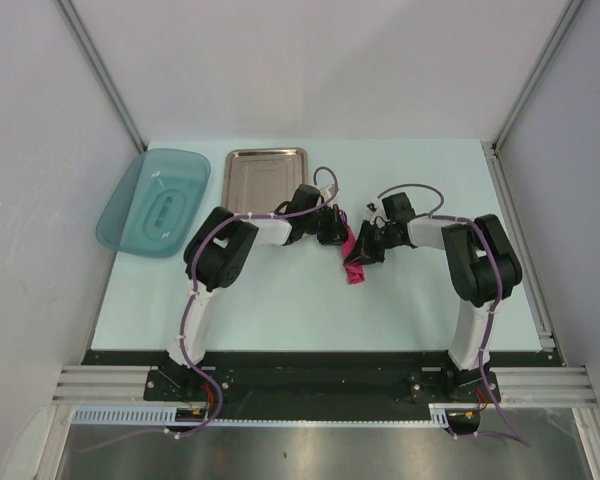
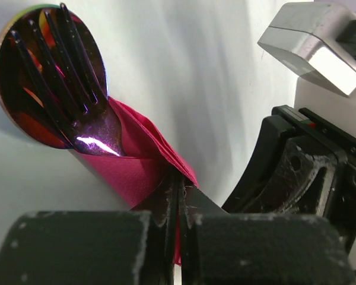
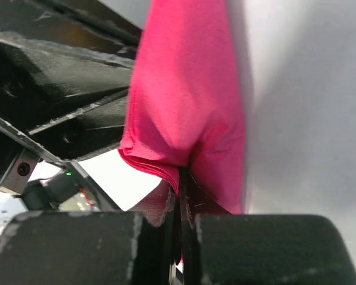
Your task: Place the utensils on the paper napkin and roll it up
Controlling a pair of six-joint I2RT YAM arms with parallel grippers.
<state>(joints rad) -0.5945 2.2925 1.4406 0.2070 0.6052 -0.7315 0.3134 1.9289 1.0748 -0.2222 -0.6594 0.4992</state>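
The magenta paper napkin [image 1: 353, 258] is rolled into a narrow bundle at the table's middle, between both grippers. In the left wrist view the purple fork [image 2: 77, 101] and the spoon's red bowl [image 2: 18, 89] stick out of the napkin roll [image 2: 136, 169]; the spoon's handle is hidden inside. My left gripper [image 2: 179, 199] is shut on an edge of the napkin; from above it [image 1: 340, 238] sits at the roll's left. My right gripper [image 3: 182, 196] is shut on a fold of the napkin [image 3: 190, 101]; from above it [image 1: 366, 248] sits at the roll's right.
A rectangular steel tray [image 1: 266, 178] lies at the back, left of centre. A teal translucent dish [image 1: 153, 200] lies at the far left. The right gripper's black body [image 2: 308, 172] fills the right of the left wrist view.
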